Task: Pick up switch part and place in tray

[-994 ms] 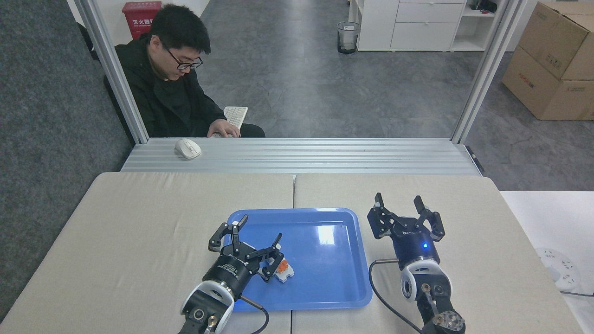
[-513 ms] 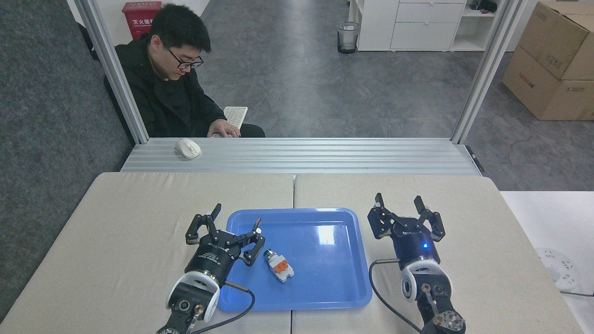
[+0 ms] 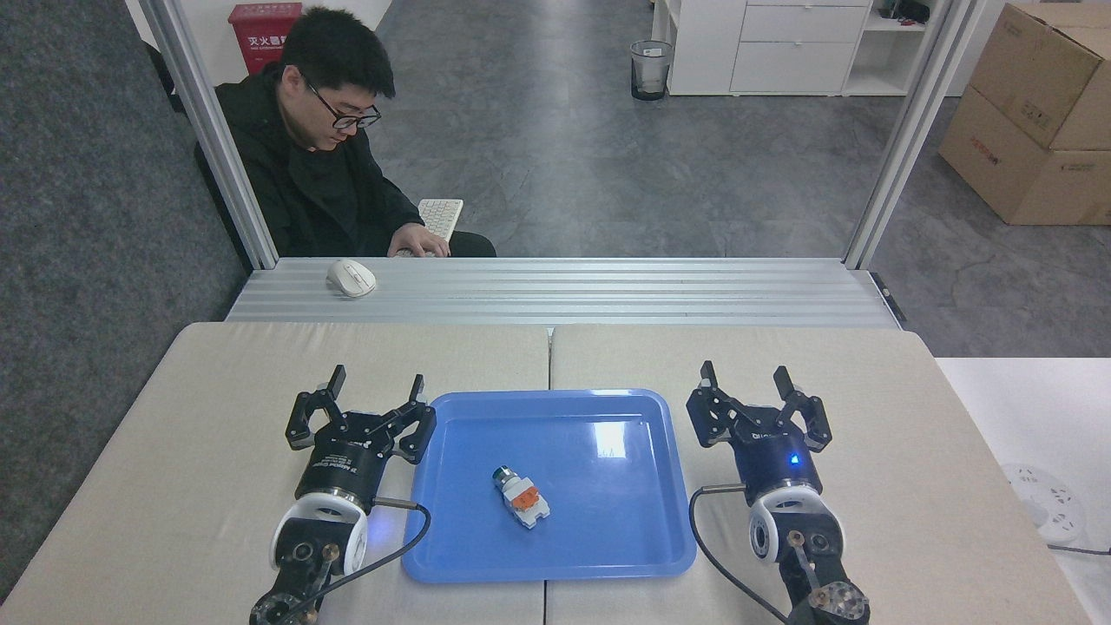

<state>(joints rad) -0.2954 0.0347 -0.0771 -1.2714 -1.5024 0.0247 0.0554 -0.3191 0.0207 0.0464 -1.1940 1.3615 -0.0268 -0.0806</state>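
Note:
The switch part [image 3: 521, 496], white with an orange middle and a dark round cap at its far end, lies flat inside the blue tray [image 3: 608, 555], left of the tray's middle. My left gripper [image 3: 376, 380] stands open over the table just left of the tray's left rim, with nothing between its fingers. To the right of the tray my right gripper [image 3: 746, 375] is open too and holds nothing.
The tray sits across the seam of two beige table pads. A white mouse [image 3: 351, 278] rests on the metal ledge behind the table. A person [image 3: 321, 174] sits beyond it at a keyboard [image 3: 440, 217]. A white round object [image 3: 1046, 503] lies at the far right.
My left gripper has drawn back leftward out of the tray and off the switch part, which now lies alone in the tray. The right arm has not moved.

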